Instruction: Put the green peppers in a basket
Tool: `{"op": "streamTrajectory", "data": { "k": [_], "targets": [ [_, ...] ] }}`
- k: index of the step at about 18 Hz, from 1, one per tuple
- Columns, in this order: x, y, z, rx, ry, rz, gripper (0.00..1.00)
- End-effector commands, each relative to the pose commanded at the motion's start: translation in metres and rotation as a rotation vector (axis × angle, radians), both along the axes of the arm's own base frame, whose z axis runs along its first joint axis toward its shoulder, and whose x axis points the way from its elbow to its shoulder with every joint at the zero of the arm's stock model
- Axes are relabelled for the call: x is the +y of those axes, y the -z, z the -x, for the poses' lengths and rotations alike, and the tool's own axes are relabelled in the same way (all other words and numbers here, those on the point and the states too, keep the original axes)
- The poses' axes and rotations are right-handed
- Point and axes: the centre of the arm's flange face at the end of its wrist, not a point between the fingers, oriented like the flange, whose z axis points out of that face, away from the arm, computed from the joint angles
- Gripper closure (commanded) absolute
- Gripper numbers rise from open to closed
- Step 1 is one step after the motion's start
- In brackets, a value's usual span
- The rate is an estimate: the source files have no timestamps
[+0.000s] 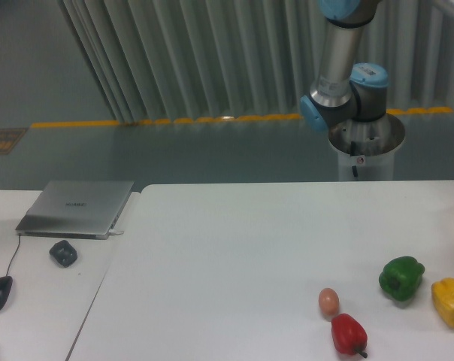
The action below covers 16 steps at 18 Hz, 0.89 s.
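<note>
Pale grey ribbed wall panelling [212,56] ran across the top of the frame, slanting at upper left. Below it lay a dull grey-green floor [174,154], crossed by a yellow painted floor line [167,120]. A brownish floor mat [1,140] sat at far left. Two white tabletops filled the lower frame: a large white table [249,256] and a narrower white side table [39,301] at left. Lighting was flat and even.

green pepper [401,277] left of yellow pepper [450,301]
</note>
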Motion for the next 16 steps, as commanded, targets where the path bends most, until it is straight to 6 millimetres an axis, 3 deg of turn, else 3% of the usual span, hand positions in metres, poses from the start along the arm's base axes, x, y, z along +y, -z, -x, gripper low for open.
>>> {"op": "streamTrajectory", "data": {
  "k": [3, 8, 13, 16],
  "targets": [
    [0.006, 0.001, -0.006, -0.006, -0.030, -0.003, 0.00],
    [0.032, 0.002, -0.028, -0.023, -0.109, -0.015, 0.00],
    [0.040, 0.002, -0.036, -0.060, -0.208, -0.051, 0.00],
    [0.048, 0.001, -0.040, -0.117, -0.344, -0.109, 0.00]
  ]
}}
